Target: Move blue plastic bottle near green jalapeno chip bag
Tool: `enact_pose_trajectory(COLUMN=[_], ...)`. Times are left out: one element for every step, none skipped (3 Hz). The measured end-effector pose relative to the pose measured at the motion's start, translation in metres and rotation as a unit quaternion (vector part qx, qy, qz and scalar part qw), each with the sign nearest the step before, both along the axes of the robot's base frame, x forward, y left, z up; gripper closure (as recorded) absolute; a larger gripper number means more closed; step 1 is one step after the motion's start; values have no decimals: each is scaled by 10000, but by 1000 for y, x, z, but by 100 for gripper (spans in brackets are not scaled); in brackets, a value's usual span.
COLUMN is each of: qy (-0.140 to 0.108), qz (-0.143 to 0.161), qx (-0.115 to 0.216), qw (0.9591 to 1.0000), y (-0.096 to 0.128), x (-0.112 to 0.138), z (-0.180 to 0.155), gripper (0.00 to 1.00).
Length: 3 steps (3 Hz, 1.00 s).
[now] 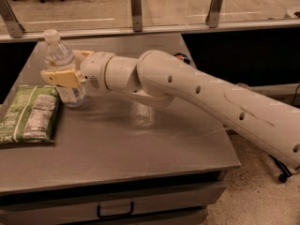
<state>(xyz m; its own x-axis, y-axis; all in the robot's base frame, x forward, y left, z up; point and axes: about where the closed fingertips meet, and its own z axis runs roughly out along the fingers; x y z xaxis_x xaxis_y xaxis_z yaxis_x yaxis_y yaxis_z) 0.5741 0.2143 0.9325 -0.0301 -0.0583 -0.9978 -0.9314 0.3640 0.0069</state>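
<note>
Camera view: my only feed, looking down on the grey table (140, 144) with the arm (197, 93) reaching in from the right.
Gripper: the gripper (62, 69) is at the table's far-left side, its tan fingers (63, 78) open around the blue plastic bottle (58, 56) at mid-body.
Bottle: upright, white cap on top, base at or just above the tabletop; I can't tell which.
Chip bag: the green jalapeno chip bag (30, 114) lies flat at the left edge, its top right corner just beside the bottle's base.
Progress: I judge the bottle already near enough; only withdrawing remains.
Risk one: the opening fingers could tip this tall, narrow bottle.
Risk two: drifting further left could push the base onto the bag's edge and leave it leaning.
Risk three: a finger dragging on withdrawal could topple it.
</note>
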Motion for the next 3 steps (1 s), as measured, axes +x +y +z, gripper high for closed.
enact_pose_trajectory(qy=[-224, -366, -383], qz=[72, 153, 177], qx=[-77, -127, -303], qw=[9997, 9991, 9986], y=[5, 7, -3], x=[-2, -4, -7], z=[1, 2, 5], gripper=[0, 0, 0])
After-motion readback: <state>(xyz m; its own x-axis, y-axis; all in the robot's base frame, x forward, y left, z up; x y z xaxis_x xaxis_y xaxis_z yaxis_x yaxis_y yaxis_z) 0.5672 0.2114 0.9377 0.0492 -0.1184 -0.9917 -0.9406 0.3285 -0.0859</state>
